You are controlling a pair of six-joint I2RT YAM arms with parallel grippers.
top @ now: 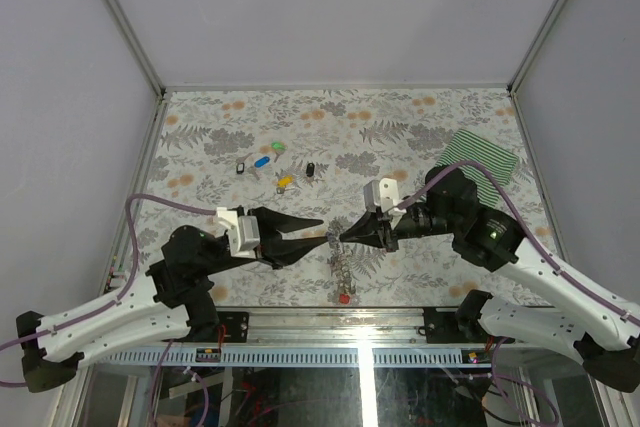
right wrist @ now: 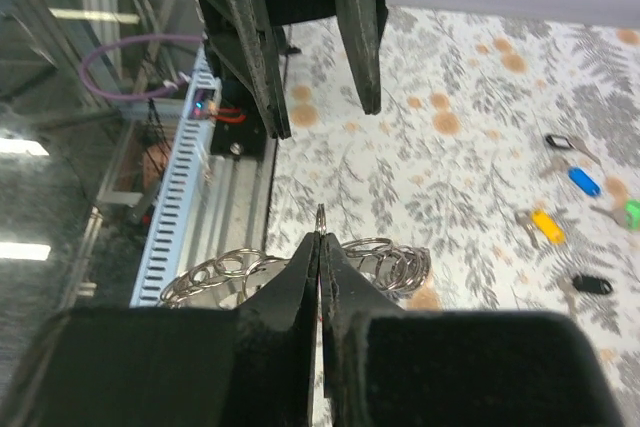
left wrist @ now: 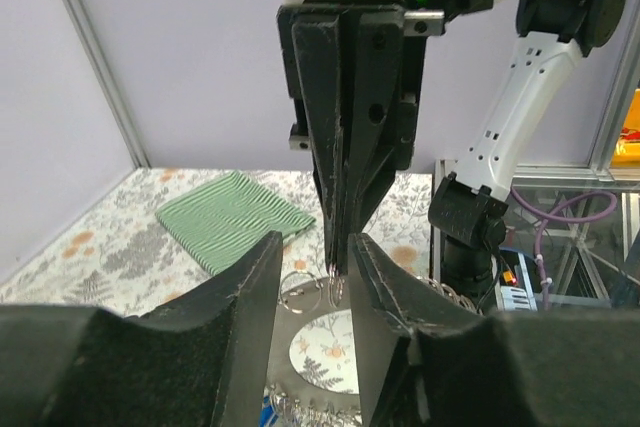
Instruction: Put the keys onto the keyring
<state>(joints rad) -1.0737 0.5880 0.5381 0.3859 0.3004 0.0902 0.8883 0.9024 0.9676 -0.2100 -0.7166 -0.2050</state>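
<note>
Left wrist view — keyring (left wrist: 315,392) handover judged in hand.
Right gripper (left wrist: 335,269) is clamped on its rim; left gripper (left wrist: 315,243), jaws apart, must be closed there next.

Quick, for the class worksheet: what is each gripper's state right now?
Left gripper: open, holding nothing.
Right gripper: closed on a small wire ring.

Top view overhead, down; 2 wrist views close, facing, sharing keyring (left wrist: 312,390).
</note>
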